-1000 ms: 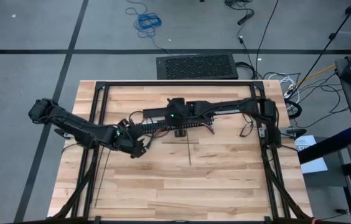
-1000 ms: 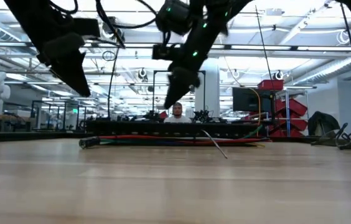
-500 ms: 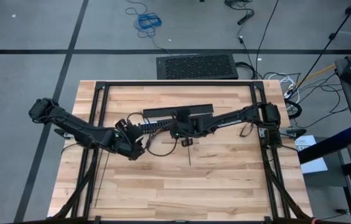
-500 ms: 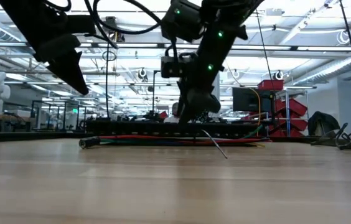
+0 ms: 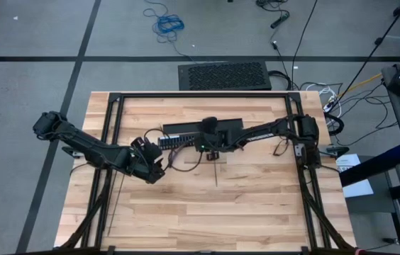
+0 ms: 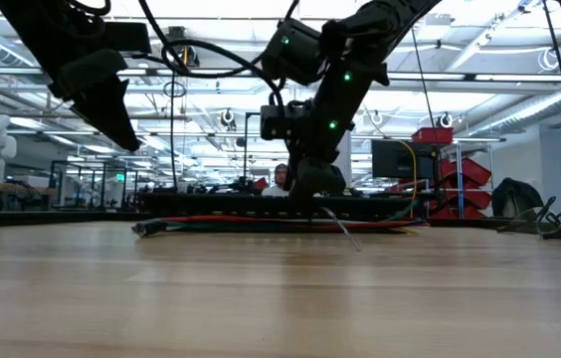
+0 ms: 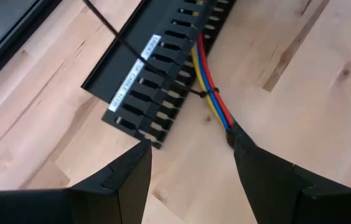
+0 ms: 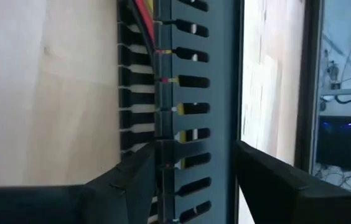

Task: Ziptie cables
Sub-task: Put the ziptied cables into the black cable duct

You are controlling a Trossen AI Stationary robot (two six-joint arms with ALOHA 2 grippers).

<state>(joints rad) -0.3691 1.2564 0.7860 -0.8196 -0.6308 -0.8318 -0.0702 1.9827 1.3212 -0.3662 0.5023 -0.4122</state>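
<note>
Thin multicoloured cables [image 7: 211,99], black ziptie [image 7: 204,93] apparently already cinched, beside long black slotted plastic channel [image 7: 157,68]; right gripper [image 8: 191,163] open astride channel, left gripper [image 7: 191,155] open nearby; align squarely before closing.

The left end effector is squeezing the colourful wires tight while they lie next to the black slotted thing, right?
Not quite. The left end effector is open and holds nothing; the colourful wires lie just ahead of its fingertips, as the left wrist view shows. They do lie next to the black slotted channel.
</note>
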